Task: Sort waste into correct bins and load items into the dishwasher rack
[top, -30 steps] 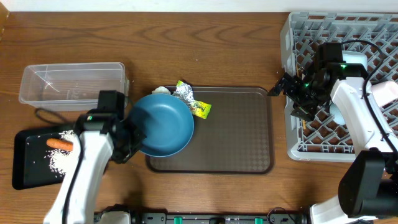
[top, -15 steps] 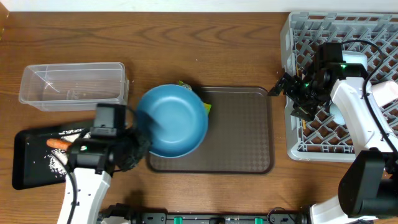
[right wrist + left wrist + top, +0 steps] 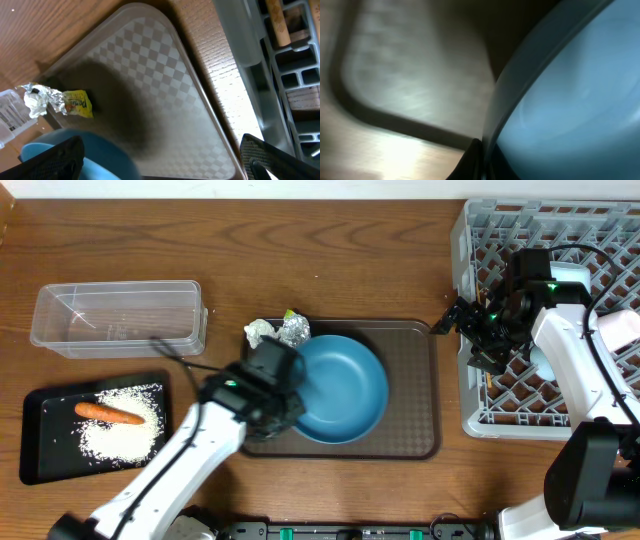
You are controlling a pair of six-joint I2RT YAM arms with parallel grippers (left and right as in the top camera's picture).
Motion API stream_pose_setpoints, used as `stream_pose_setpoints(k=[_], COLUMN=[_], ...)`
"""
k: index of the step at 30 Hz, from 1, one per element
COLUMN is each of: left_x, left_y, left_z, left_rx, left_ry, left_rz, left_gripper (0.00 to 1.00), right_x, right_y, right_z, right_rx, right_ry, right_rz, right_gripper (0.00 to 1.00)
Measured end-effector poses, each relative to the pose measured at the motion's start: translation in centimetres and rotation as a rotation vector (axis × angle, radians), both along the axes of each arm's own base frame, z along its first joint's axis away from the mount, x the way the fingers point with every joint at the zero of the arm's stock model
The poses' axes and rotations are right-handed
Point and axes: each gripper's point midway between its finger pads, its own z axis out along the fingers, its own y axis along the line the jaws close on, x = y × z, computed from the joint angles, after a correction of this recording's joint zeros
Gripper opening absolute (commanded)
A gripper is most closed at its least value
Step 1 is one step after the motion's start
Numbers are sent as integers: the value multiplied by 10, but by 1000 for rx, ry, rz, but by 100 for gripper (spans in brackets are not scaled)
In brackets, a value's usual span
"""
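While the left tool (image 3: 287, 396) apparently pinches the bowl (image 3: 348, 388) over the tray (image 3: 414, 385), the right tool (image 3: 162, 162) stands spread.

Left tool (image 3: 478, 159): only dark finger sliver at bottom edge, rest out of frame; in overhead, buried under own wrist. Left wrist view smeared throughout; blue bowl (image 3: 345, 390) cut off right and below there. Snack packet (image 3: 290, 314) mostly behind bowl rim. Dishwasher rack (image 3: 480, 240) cropped top, right. Right tool (image 3: 165, 161) fingers clipped at bottom edge. Rice (image 3: 120, 432) grains too small to separate.
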Motion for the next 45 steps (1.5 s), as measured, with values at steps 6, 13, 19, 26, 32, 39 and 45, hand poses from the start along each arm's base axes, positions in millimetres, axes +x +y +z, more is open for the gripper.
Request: stream_pose_setpoints(k=[6,13,19,26,32,39,45], left_x=[8,12,14,16,14,-8,-22], left_y=[-43,-54,-56,-60,-52,32,78], left_z=[-11,-38,-45,-31,28,67,74], left_rx=[-53,-33,-29,-44,-75,78,182], left_ry=[-39,4,10,-36,-162,-215,-207], left_rz=[-39,-14,-13,-99,-183,-50,44], left_gripper=[8,10,10,22,55,77,97], right_x=[0,0,0,0,0,0,0], right_y=[0,0,0,0,0,0,0], right_z=[0,0,0,0,0,0,0], right_rx=[0,0,0,0,0,-1,-1], right_ry=[-1,0,0,0,0,-2,-2], right_rz=[0,0,0,0,0,3,3], right_gripper=[99,99,99,99,99,99,99])
